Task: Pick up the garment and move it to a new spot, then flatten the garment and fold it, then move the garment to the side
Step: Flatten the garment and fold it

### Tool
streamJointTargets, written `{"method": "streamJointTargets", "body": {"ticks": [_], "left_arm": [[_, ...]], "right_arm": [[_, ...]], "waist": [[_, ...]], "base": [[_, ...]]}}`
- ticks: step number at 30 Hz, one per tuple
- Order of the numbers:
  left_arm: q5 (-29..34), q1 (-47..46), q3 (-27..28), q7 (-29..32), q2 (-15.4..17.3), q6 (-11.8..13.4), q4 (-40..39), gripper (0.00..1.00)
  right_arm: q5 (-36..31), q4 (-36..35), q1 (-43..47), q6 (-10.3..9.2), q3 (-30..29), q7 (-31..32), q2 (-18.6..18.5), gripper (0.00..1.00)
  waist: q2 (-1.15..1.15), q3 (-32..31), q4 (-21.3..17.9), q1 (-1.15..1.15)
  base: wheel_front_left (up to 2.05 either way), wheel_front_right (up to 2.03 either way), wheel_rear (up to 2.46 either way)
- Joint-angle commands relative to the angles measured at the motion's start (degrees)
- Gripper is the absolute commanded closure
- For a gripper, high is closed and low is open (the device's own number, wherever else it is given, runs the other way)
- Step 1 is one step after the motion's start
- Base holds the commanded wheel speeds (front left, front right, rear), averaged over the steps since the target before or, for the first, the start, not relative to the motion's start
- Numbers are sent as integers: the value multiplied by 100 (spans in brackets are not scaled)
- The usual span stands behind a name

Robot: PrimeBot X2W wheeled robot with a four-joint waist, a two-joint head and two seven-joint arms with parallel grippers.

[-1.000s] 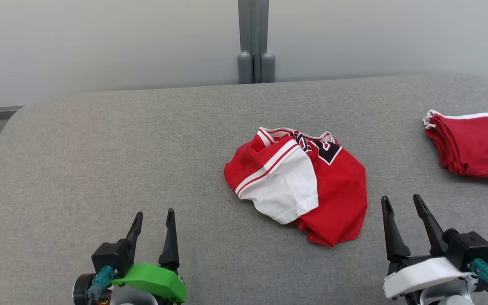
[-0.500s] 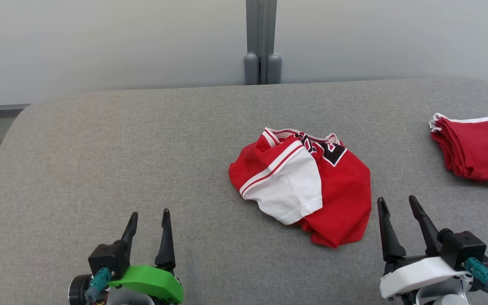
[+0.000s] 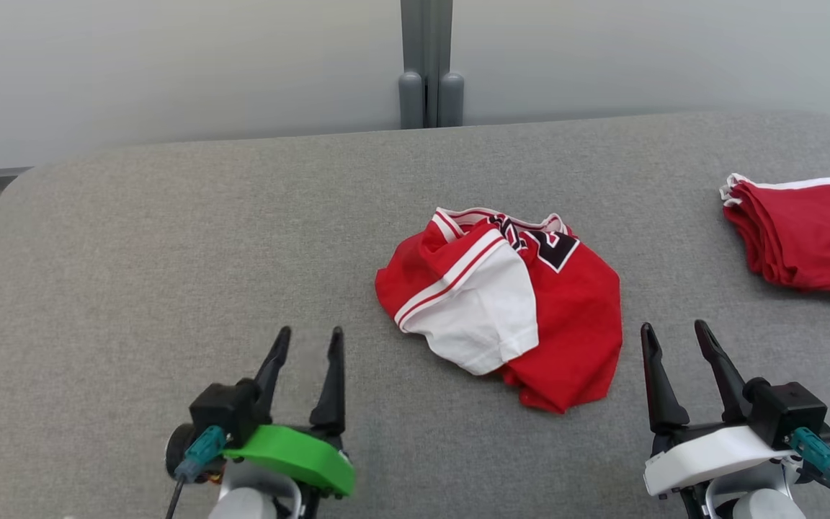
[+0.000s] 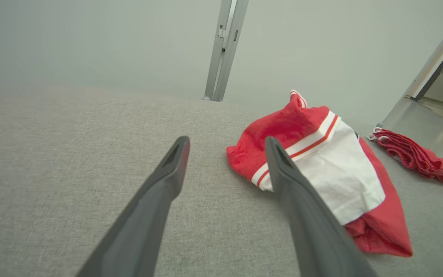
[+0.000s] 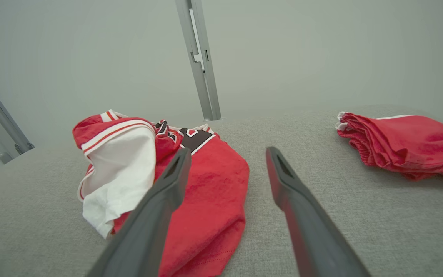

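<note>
Red-and-white garment [image 3: 501, 310] lying crumpled mid-pad [image 3: 170, 252], between grippers. Right gripper [image 3: 674, 326] hovering just beside its right hem, looking nearer; left gripper [image 3: 310, 333] sitting further off. Both jaws gaping, holding nothing.

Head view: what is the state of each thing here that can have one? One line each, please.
jersey: crumpled in a heap on the grey surface, not flattened, not held.
folded red stack: folded, lying at the surface's right side.
left gripper: open, empty, apart from the jersey.
right gripper: open, empty, just right of the jersey.
</note>
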Motion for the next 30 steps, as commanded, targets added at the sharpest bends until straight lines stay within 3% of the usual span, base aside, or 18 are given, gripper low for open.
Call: {"method": "streamJointTargets", "body": {"ticks": [1, 9, 15, 22, 23, 24, 25, 26, 30], "left_arm": [[-217, -202, -212, 20, -1, -56, -64, 0], [-1153, -1219, -1403, 617, 14, 71, 173, 0], [-1453, -1874, -1508, 620, 11, 471, 918, 0], [-1722, -2282, -1526, 376, 8, 493, 1590, 0], [-1780, -2318, -1538, 321, 9, 451, 1632, 5], [-1803, -2354, -1555, 273, 9, 438, 1650, 47], [-1849, -2385, -1566, 212, 10, 409, 1650, 69], [-1884, -2396, -1592, 178, 10, 400, 1636, 100], [-1920, -2472, -1686, 40, 10, 383, 1515, 100]], "right_arm": [[-22, 2, -76, 1, 12, -21, -15, 0], [-25, 38, -256, 1, 102, -26, -15, 0], [38, 38, -374, 1, 171, -30, -12, 0], [69, -16, -378, 1, 111, -32, -11, 0], [68, -22, -370, 1, 104, -32, -12, 0], [70, -29, -360, 1, 98, -32, -12, 0], [68, -35, -340, 1, 82, -33, -12, 0], [63, -39, -320, 1, 63, -33, -12, 0], [42, -40, -257, 1, 48, -33, -11, 0]], "waist": [[0, 104, -107, 0], [0, 379, -558, 0], [0, 623, -1012, 0], [0, 755, -1327, 0], [0, 758, -1341, 0], [0, 756, -1348, 0], [0, 748, -1343, 0], [0, 736, -1327, 0], [0, 646, -1149, 0]], "base": [[0, 0, 0], [0, 0, 0], [0, 0, 0], [0, 0, 0], [0, 0, 0], [0, 0, 0], [0, 0, 0], [0, 0, 0], [0, 0, 0]]}}
